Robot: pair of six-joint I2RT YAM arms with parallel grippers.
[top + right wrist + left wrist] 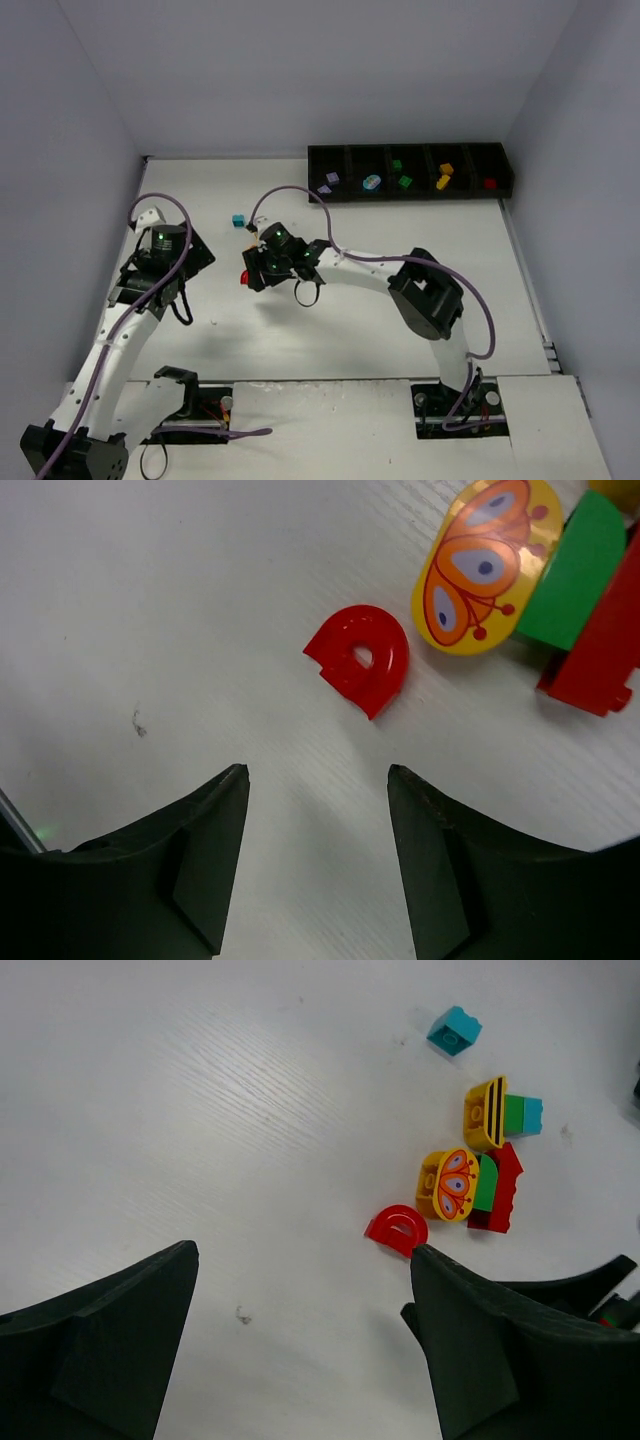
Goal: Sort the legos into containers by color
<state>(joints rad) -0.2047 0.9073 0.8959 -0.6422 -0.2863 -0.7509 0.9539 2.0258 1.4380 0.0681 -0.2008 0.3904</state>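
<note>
In the top view, the right gripper [256, 270] hides most loose legos [455, 1182].

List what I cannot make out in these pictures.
Top view: the brick pile is mostly hidden under the right hand; only a red brick and a bit of a yellow-orange one peek out.
Top view: the sorted bricks in the tray are too small to tell shapes.
Right wrist view: the red block is cut off by the right edge.

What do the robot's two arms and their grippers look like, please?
Both the left arm and the right arm have white links with black joint housings. A lilac cable runs along each in loose loops. A small green light glows on each wrist. The left gripper and right gripper carry matte black, wedge-shaped fingers.
</note>
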